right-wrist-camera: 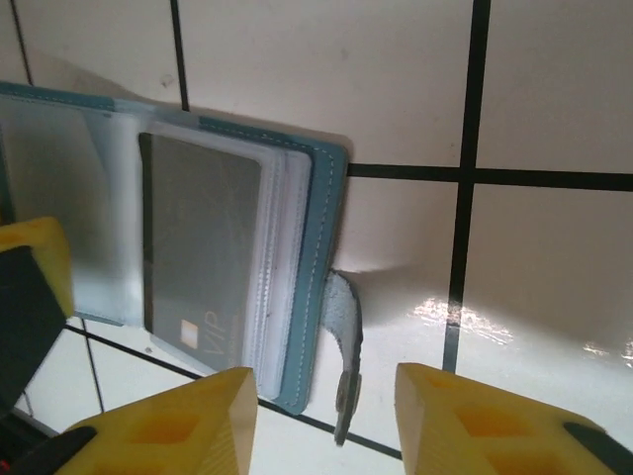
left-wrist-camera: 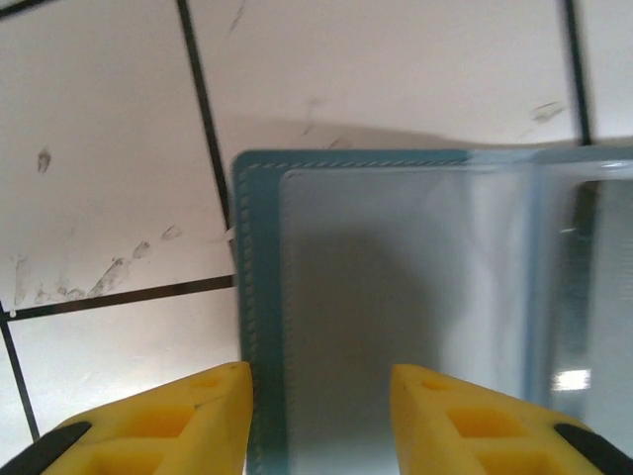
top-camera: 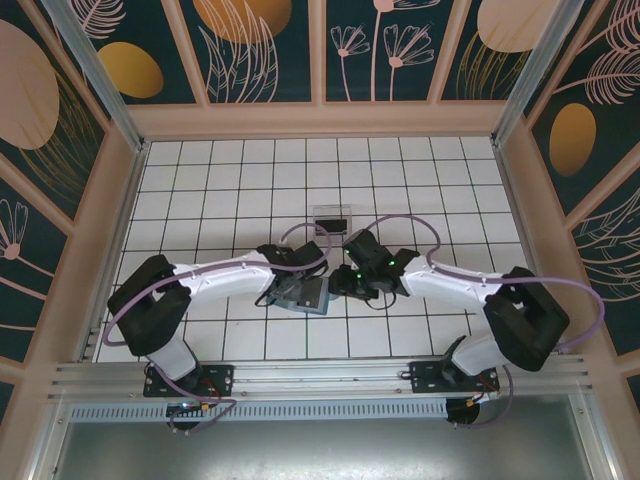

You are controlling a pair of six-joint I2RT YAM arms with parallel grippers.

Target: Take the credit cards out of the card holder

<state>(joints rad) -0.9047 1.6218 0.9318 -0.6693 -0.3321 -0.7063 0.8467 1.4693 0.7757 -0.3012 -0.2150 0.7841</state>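
Note:
The card holder (top-camera: 306, 295), teal-blue, lies open on the white tiles between both arms. In the left wrist view its left half (left-wrist-camera: 259, 297) has a stitched teal edge and an empty-looking clear sleeve. My left gripper (left-wrist-camera: 318, 376) is open right above that half, its fingers straddling the edge. In the right wrist view a grey credit card (right-wrist-camera: 203, 247) marked VIP sits in a clear sleeve of the right half (right-wrist-camera: 321, 257). The closing strap (right-wrist-camera: 344, 327) with its snap sticks out to the right. My right gripper (right-wrist-camera: 324, 381) is open, with the strap and the holder's edge between its fingers.
A clear plastic box (top-camera: 332, 217) stands on the tiles just behind the grippers. The two wrists (top-camera: 345, 270) nearly meet over the holder. A yellow finger (right-wrist-camera: 35, 259) of the other gripper reaches in at the left edge of the right wrist view.

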